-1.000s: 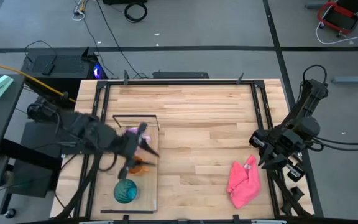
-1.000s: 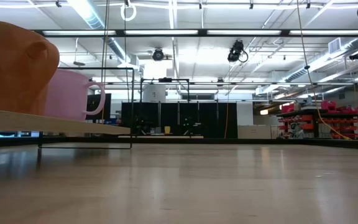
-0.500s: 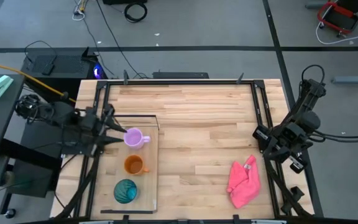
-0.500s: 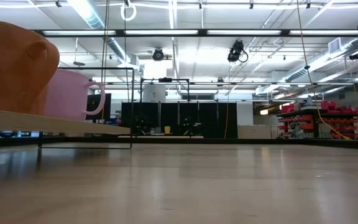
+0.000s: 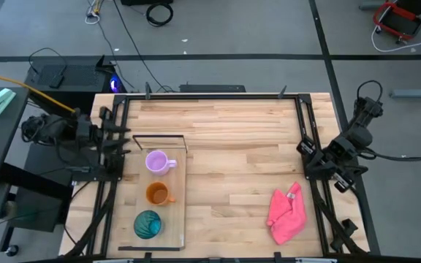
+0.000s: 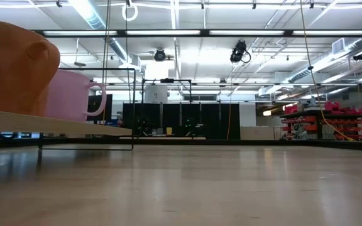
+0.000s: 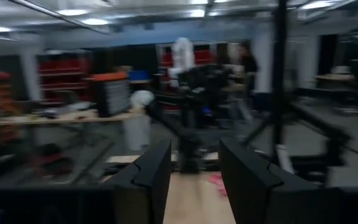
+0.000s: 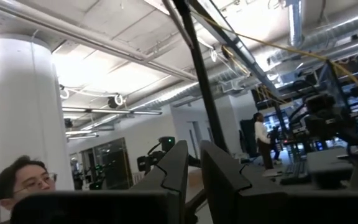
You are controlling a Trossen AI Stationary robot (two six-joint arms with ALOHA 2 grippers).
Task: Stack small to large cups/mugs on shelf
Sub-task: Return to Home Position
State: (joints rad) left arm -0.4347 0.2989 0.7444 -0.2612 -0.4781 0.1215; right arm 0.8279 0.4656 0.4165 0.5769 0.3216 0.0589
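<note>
Wooden desk (image 5: 240,139): left pincer (image 7: 194,149) withdrawn, released; lilac-purple handled mug (image 5: 156,161), orange handled mug (image 5: 156,193), round teal cup (image 5: 148,223) beside it on narrow light-wood shelf (image 5: 175,213); right pincer (image 8: 192,148) clenched, parked; job looks done.

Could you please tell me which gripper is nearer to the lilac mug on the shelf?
Left. The left gripper is at the table's left edge, just beside the lilac mug; the right gripper is at the far right edge, across the table.

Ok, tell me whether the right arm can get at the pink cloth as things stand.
Probably yes: the pink cloth lies on bare table near the right gripper, parked at the right edge, and nothing stands between them.
</note>
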